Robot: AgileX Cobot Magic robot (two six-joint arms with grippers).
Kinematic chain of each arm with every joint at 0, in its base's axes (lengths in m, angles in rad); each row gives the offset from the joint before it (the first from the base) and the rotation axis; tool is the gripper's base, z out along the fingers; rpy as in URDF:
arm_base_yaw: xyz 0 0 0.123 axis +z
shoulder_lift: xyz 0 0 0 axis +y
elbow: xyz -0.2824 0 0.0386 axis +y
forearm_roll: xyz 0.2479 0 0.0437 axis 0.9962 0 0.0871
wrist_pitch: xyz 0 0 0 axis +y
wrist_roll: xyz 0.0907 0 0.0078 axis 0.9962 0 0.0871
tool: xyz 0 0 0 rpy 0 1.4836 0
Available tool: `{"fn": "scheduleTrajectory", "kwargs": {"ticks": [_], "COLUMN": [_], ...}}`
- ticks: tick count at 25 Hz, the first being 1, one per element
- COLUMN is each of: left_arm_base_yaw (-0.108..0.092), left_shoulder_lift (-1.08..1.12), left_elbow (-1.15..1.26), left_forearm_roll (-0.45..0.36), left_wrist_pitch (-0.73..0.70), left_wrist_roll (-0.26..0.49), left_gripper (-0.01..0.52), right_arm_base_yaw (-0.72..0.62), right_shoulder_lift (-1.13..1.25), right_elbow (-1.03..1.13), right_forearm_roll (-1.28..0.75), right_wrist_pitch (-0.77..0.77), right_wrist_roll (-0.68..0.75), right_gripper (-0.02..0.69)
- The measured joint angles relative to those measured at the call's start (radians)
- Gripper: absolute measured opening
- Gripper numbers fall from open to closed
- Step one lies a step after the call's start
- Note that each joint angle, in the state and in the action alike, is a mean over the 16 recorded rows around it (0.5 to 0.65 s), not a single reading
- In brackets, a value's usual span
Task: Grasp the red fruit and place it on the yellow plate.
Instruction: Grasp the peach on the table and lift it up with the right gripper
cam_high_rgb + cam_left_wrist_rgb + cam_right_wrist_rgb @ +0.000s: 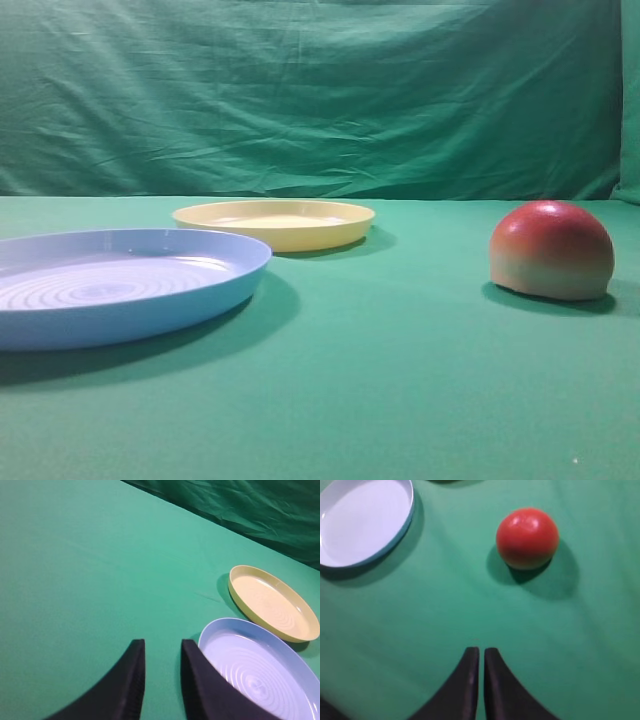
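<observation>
On the green desk [400,400] in the high view, the red fruit [551,250] sits flat side down at the right, well apart from the yellow plate [275,223] farther back near the middle. The plate holds nothing, so the whole task appears still to do. A larger blue plate [120,285] lies near left, not between fruit and goal.

From the left wrist, the left hand [161,652] hangs slightly spread over bare cloth, just beside the blue plate, holding nothing.

From the right wrist, the right hand [481,655] is pressed together and not holding anything, with the fruit ahead, a little right, untouched.
</observation>
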Motion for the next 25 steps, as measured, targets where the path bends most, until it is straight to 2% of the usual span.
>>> {"fn": "scheduleTrajectory", "kwargs": {"ticks": [7,12,16,25], "left_arm_base_yaw": [0.0,0.0,0.0,0.0], "left_shoulder_lift": [0.0,0.0,0.0,0.0], "left_elbow": [0.0,0.0,0.0,0.0], "left_forearm_roll": [0.0,0.0,0.0,0.0], "left_wrist_pitch": [0.0,0.0,0.0,0.0], "left_wrist_roll": [0.0,0.0,0.0,0.0], "left_gripper": [0.157,0.157,0.157,0.157], "right_arm_base_yaw": [0.005,0.06,0.155,0.429], "right_shoulder_lift": [0.111,0.18,0.25,0.46], "right_elbow": [-0.071,-0.159,-0.234,-0.34], "right_forearm_roll": [-0.007,-0.077,-0.209,-0.556], "right_wrist_pitch": [-0.03,-0.055,-0.057,-0.094], "right_wrist_roll": [-0.02,0.013,0.108,0.421], "right_gripper": [0.0,0.0,0.0,0.018]}}
